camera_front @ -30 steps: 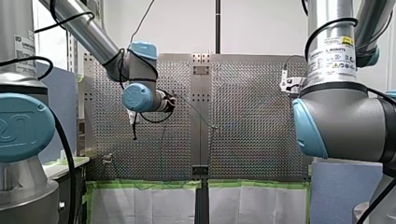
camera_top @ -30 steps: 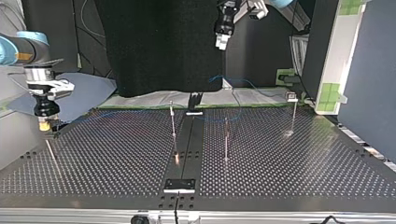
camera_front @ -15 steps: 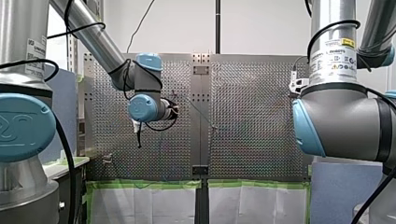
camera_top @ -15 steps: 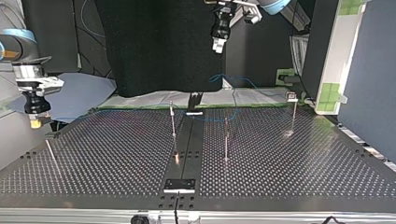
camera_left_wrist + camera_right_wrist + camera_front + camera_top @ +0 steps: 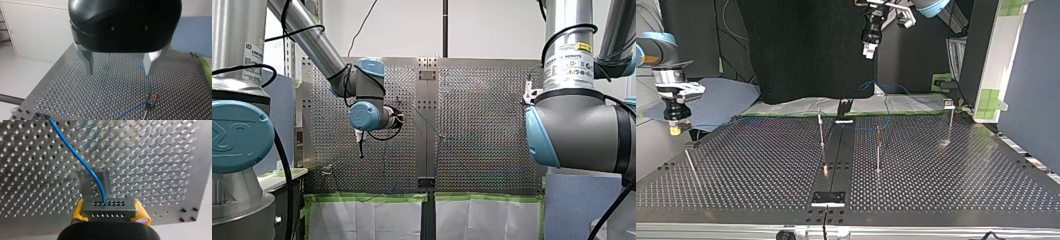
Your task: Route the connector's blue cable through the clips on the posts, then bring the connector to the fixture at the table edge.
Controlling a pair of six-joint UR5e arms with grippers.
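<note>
Right wrist view shows a grey, hole-dotted connector [image 5: 109,208].

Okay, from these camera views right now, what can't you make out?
Right wrist view: the grey shape behind the connector is blurred; my right gripper hides the connector's lower part.
Front view: the connector is out of sight; my right arm covers that side.
Top view: whether the blue cable sits in the post clips; both too thin and small.
Left wrist view: the post under the clip is cut off by the edge.

White wall [image 5: 492,30], black curtain [image 5: 806,50], blue partition [image 5: 581,207]
</note>
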